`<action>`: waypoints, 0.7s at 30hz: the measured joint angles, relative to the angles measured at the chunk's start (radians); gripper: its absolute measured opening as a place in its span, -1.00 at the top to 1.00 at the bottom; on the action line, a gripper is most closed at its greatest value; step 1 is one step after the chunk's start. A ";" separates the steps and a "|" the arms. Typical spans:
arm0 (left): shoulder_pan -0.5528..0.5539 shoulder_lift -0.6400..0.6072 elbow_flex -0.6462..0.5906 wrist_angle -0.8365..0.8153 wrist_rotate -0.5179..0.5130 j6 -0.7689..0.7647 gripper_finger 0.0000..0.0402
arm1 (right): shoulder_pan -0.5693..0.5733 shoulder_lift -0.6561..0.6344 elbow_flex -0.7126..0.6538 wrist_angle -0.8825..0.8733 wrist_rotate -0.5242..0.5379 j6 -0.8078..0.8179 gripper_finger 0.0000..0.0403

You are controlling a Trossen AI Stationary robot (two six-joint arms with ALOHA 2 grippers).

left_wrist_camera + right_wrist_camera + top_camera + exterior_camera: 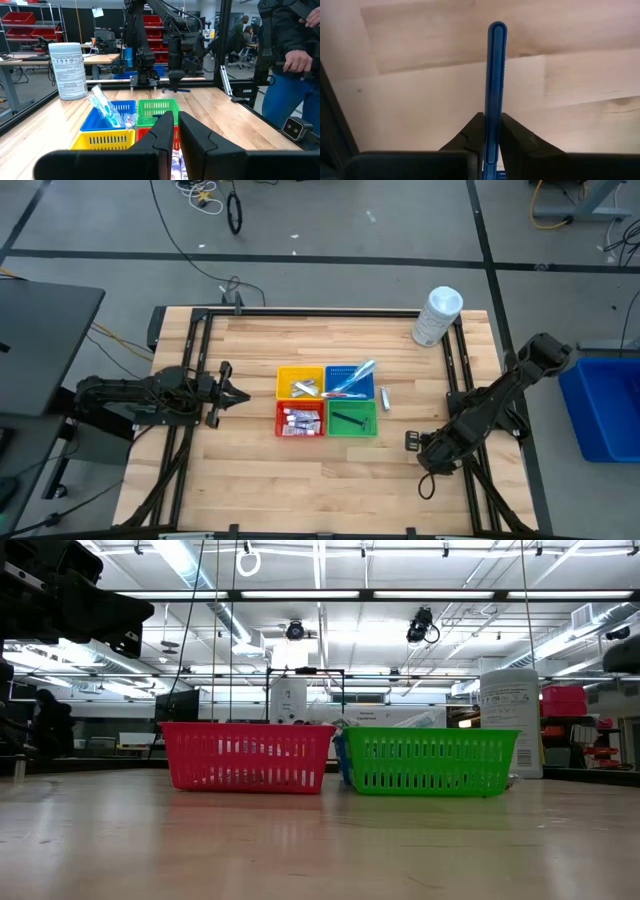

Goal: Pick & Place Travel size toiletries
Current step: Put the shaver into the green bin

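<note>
Four small baskets stand mid-table. The yellow basket holds silvery packets, the blue basket pale toothbrushes, the red basket white tubes, and the green basket a dark razor. One small white tube lies on the wood to the right of the blue basket. My left gripper is shut and empty, level with the table, left of the baskets and pointing at them. My right gripper is right of the green basket, shut on a slim blue stick-like item. My right gripper pinches the slim blue item between its two fingers at its near end. The item lies along the fingers and sticks far out past their tips, over the bare wood. The wrist view does not show whether its free end touches the table.
A large white cylindrical container stands at the table's far right corner. Black frame rails run along both sides of the table. Bare wood lies near the front edge. A person stands beyond the table's front edge.
</note>
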 joint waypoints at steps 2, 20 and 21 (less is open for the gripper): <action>0.000 0.000 0.000 0.000 0.000 0.000 0.84 | 0.000 -0.016 0.010 0.001 0.000 0.002 0.77; 0.000 0.000 0.000 0.000 0.000 0.000 0.84 | 0.000 -0.119 0.035 0.004 0.001 0.026 0.77; 0.000 0.000 0.000 0.000 0.000 0.000 0.84 | 0.000 -0.124 0.035 0.004 0.002 0.028 0.77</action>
